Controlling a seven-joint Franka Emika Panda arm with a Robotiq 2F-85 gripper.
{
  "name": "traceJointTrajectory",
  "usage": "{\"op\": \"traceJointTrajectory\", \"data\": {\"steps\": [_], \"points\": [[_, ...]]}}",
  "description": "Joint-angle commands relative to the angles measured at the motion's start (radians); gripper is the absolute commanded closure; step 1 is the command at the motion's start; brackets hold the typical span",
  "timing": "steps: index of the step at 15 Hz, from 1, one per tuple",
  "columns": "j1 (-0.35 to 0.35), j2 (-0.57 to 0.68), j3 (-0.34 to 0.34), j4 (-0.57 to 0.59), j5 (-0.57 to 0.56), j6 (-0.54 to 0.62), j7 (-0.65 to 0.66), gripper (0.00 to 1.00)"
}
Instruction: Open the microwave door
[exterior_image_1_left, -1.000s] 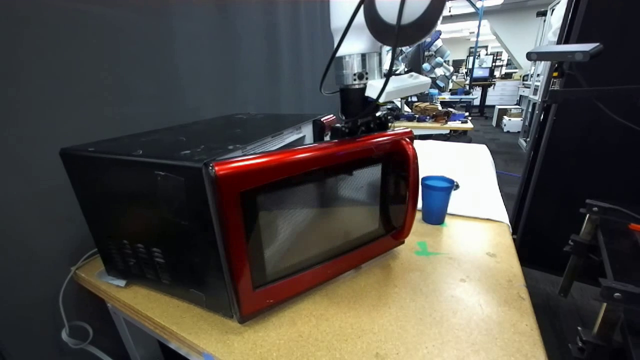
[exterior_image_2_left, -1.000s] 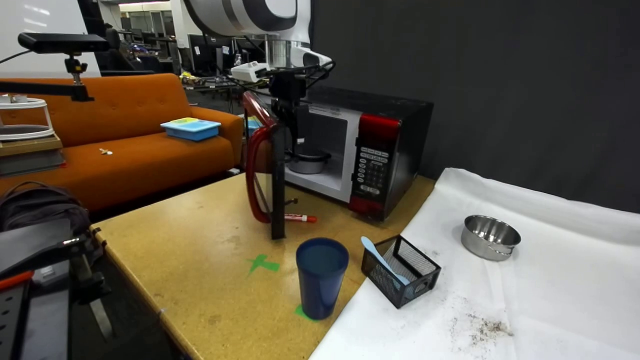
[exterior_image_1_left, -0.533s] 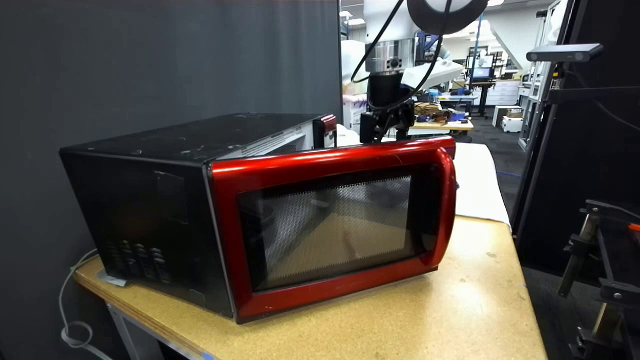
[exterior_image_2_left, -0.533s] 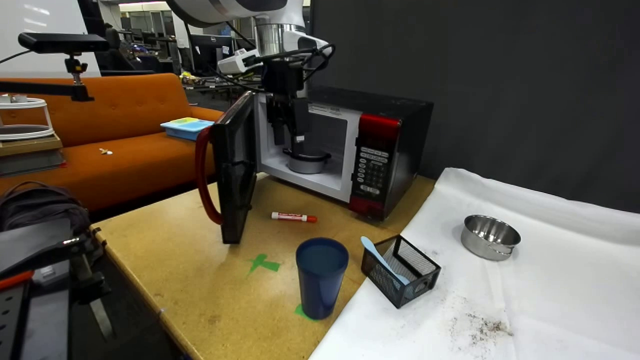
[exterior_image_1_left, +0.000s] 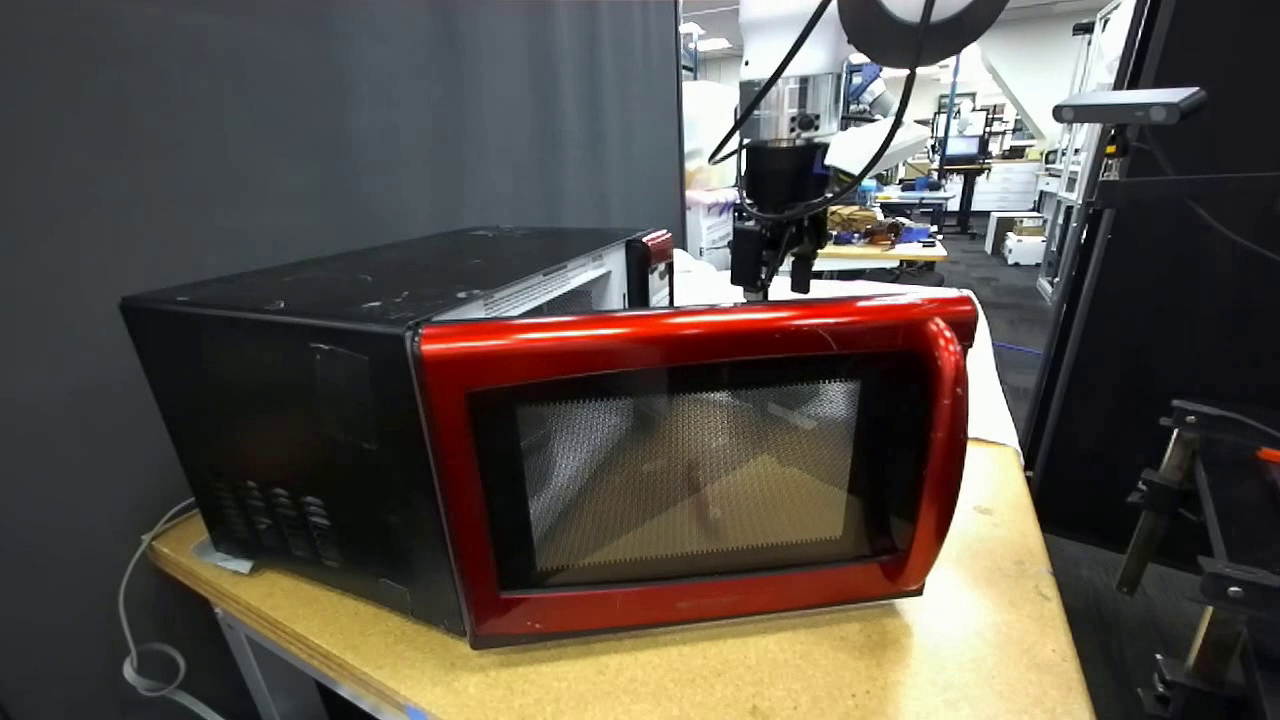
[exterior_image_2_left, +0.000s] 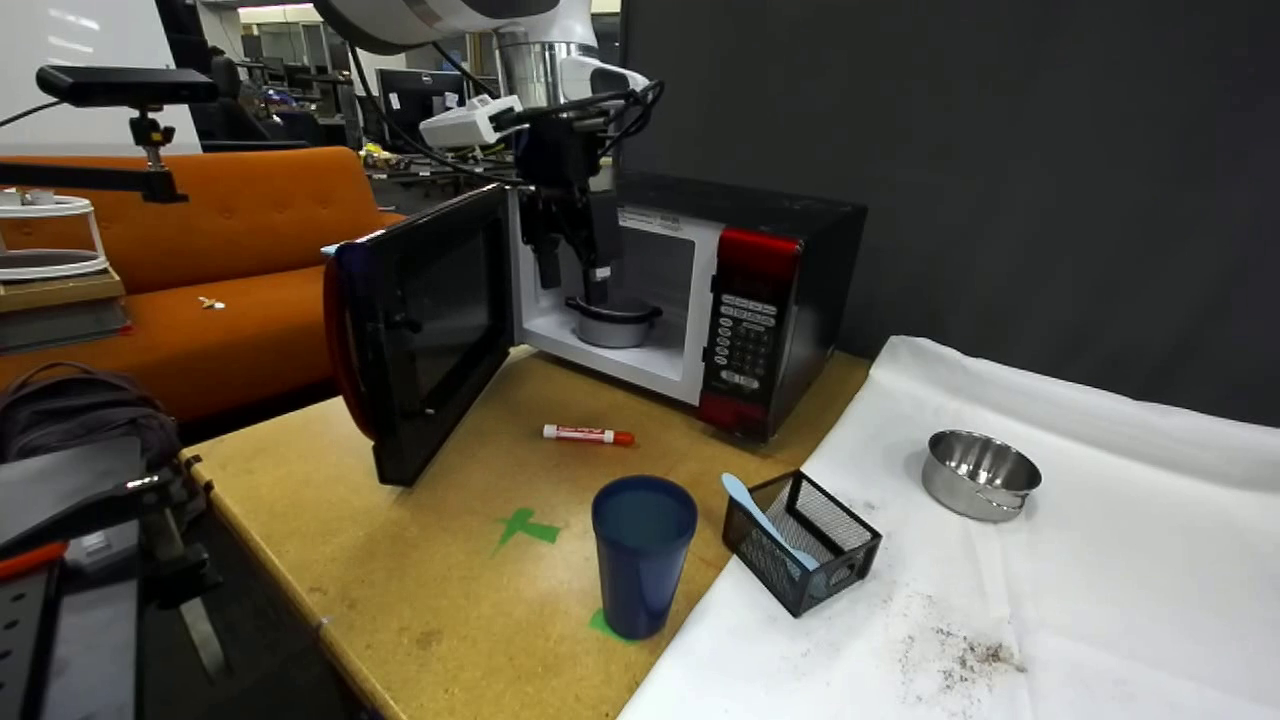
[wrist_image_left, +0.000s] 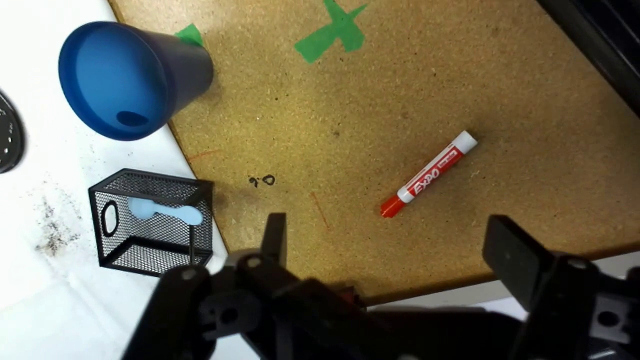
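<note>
Door's wide open: in an exterior view the microwave door (exterior_image_2_left: 440, 320) stands out at 8 o'clock (picture plane, 12 up) from the cavity (exterior_image_2_left: 655, 270), dark inner side showing; microwave (exterior_image_2_left: 704, 300) sits on the wood table (exterior_image_2_left: 400, 560). Jaws of the gripper (wrist_image_left: 385, 235) are spread, table wood showing through the gap in the wrist view. It hangs fingers down between door and cavity; can't tell if any part touches the door. Seen from the red front, curved handle (exterior_image_1_left: 945, 450) runs along the door's 3 o'clock edge, gripper behind the top edge at 1. Grey pot (exterior_image_2_left: 615, 325), dark rim, is in the cavity at 4 o'clock from the gripper, contact unclear. Wrist view, from the gap: red-and-white marker (wrist_image_left: 427, 175) lying at 1, blue cup (wrist_image_left: 135, 80) upright at 10, mesh basket (wrist_image_left: 150, 186) at 9 with a light blue utensil (wrist_image_left: 172, 211) in it. Metal bowl (exterior_image_2_left: 980, 475) on the white sheet (exterior_image_2_left: 1100, 600), 2 o'clock from the basket in an exterior view.
</note>
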Motion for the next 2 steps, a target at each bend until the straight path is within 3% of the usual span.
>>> {"op": "traceJointTrajectory", "data": {"steps": [1, 2], "points": [[-0.036, -0.04, 0.017, -0.062, -0.01, 0.069, -0.062, 0.0], [-0.04, -0.044, 0.016, -0.072, -0.009, 0.085, -0.073, 0.0]]}}
